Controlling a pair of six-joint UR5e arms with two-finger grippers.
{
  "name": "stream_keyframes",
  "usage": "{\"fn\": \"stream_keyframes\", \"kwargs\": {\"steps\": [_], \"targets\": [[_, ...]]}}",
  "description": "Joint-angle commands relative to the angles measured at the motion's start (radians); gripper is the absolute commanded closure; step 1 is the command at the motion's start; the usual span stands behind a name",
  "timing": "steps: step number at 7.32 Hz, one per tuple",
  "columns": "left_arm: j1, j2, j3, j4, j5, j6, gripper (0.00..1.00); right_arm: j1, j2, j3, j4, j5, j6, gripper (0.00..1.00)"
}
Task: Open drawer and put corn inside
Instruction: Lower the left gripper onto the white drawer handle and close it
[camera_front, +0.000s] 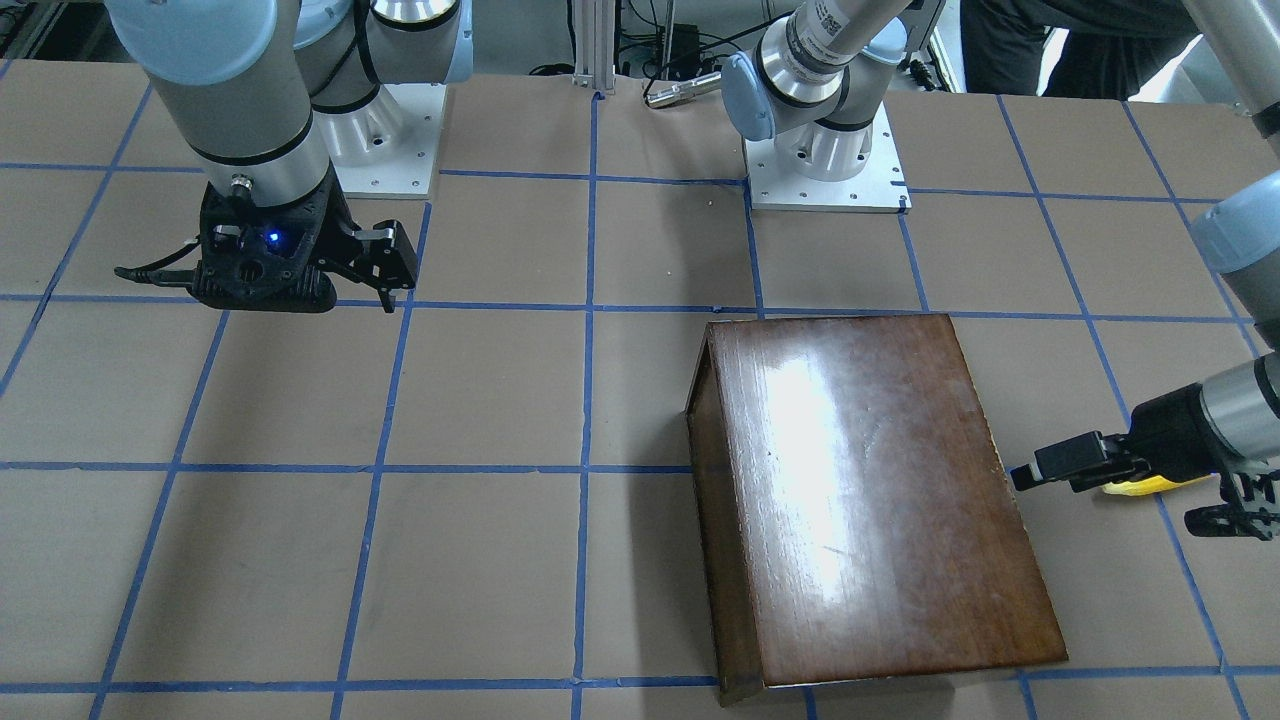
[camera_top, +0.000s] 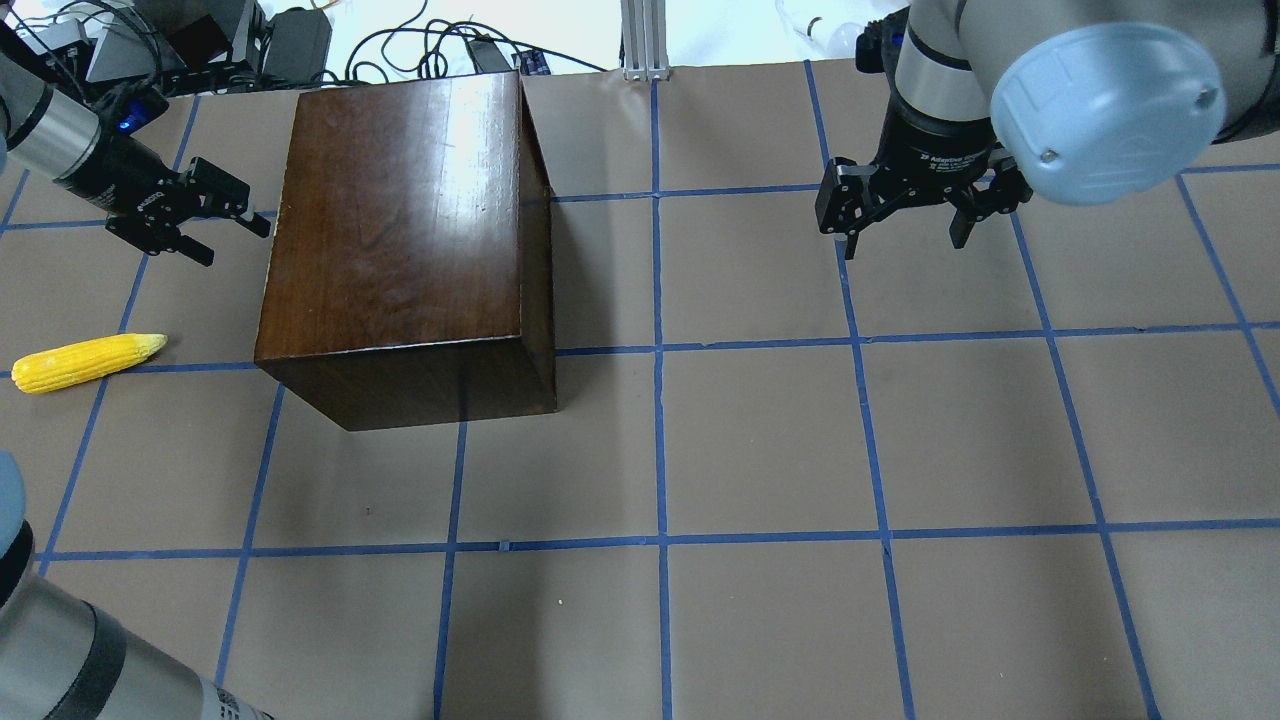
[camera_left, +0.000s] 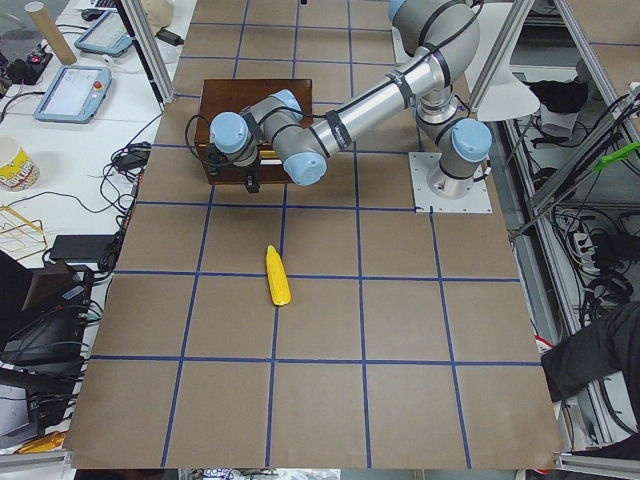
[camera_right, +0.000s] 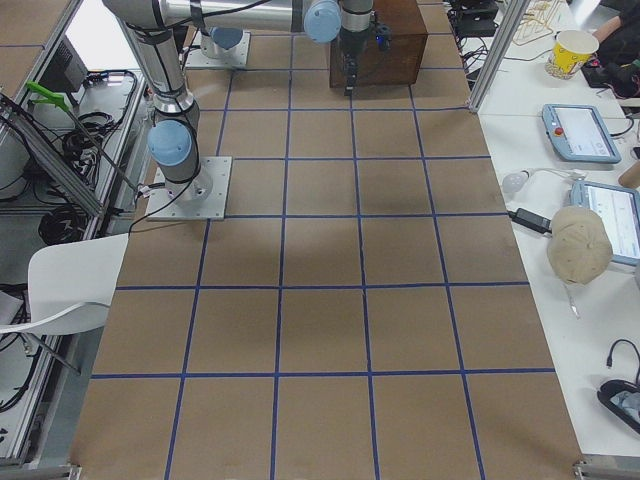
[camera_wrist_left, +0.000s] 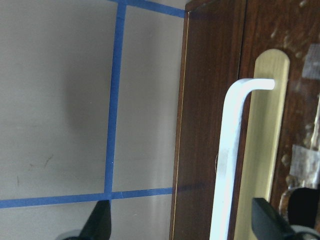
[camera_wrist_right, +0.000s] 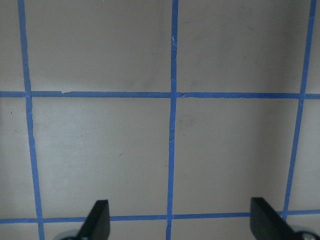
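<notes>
The glossy dark-brown box (camera_top: 400, 240) stands at the table's left, its drawer shut. The left wrist view shows the worn drawer front (camera_wrist_left: 300, 60) with a brass plate and a white bar handle (camera_wrist_left: 231, 150). My left gripper (camera_top: 238, 240) is open and empty, close to that front; in its own view (camera_wrist_left: 182, 222) the handle lies between the spread fingertips. The yellow corn (camera_top: 88, 360) lies on the table, nearer me than the left gripper, also seen from the side (camera_left: 279, 275). My right gripper (camera_top: 902, 243) hangs open and empty over the bare table (camera_wrist_right: 176, 222).
Brown table surface with a blue tape grid (camera_top: 660, 350). Cables and gear lie past the far edge (camera_top: 300, 40). Both arm bases (camera_front: 825, 170) stand on the robot's side. Side tables hold tablets and a cup (camera_right: 575, 50).
</notes>
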Motion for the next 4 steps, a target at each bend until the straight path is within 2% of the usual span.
{"fn": "stream_keyframes", "kwargs": {"steps": [1,4], "targets": [[-0.005,-0.001,-0.002,-0.001,-0.001,0.024,0.01,0.000,0.000,0.000,-0.002,0.000,0.000,0.00],[-0.005,-0.002,-0.015,0.001,-0.001,0.053,0.01,0.000,0.000,0.000,0.000,0.000,0.000,0.00]]}}
